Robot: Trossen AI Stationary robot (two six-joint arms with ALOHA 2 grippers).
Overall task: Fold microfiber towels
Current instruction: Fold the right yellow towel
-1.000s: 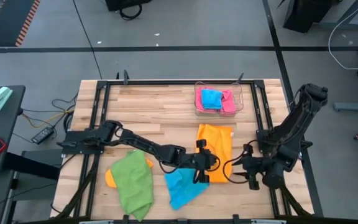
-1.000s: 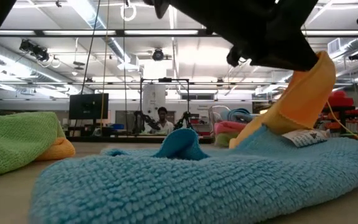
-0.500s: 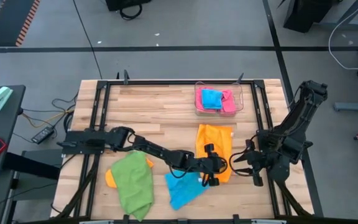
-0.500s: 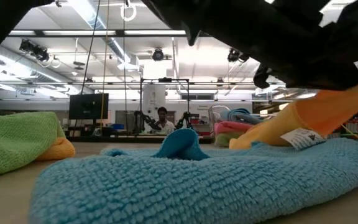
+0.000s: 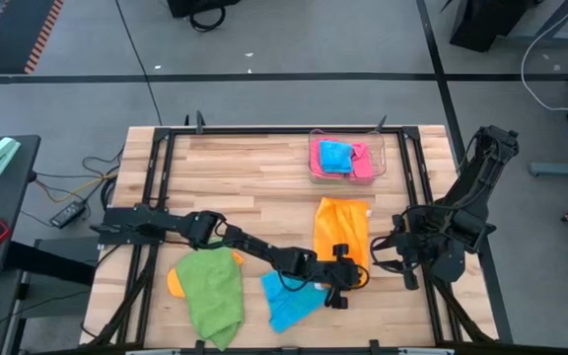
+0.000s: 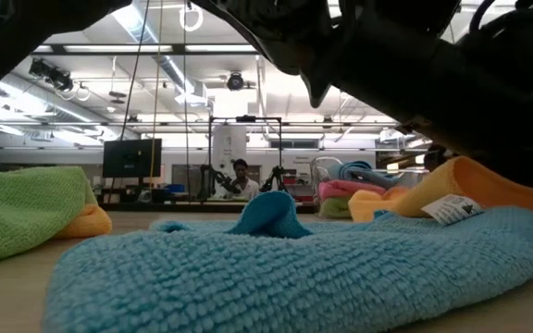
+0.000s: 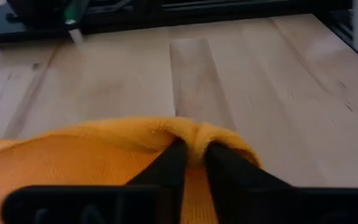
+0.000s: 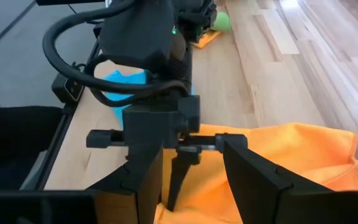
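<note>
While the left gripper point(image 5: 348, 280) pinches a raised fold of the orange towel point(image 5: 341, 225) at that towel's front edge, the right gripper point(image 5: 388, 248) waits just beside the towel's right side, fingers spread and empty. The orange towel lies right of centre on the table point(image 5: 264, 168), with blue point(image 5: 289, 299) and green point(image 5: 210, 294) towels near the front edge.

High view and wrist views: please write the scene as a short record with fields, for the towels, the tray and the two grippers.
orange towel: flat on table, near edge pinched
left gripper: closed on a fold of the orange towel
right gripper: open, beside the orange towel, holding nothing
blue towel: crumpled, left of the left gripper
green towel: crumpled, over another orange cloth
clear tray: far side of the table, holds blue and pink cloths
</note>
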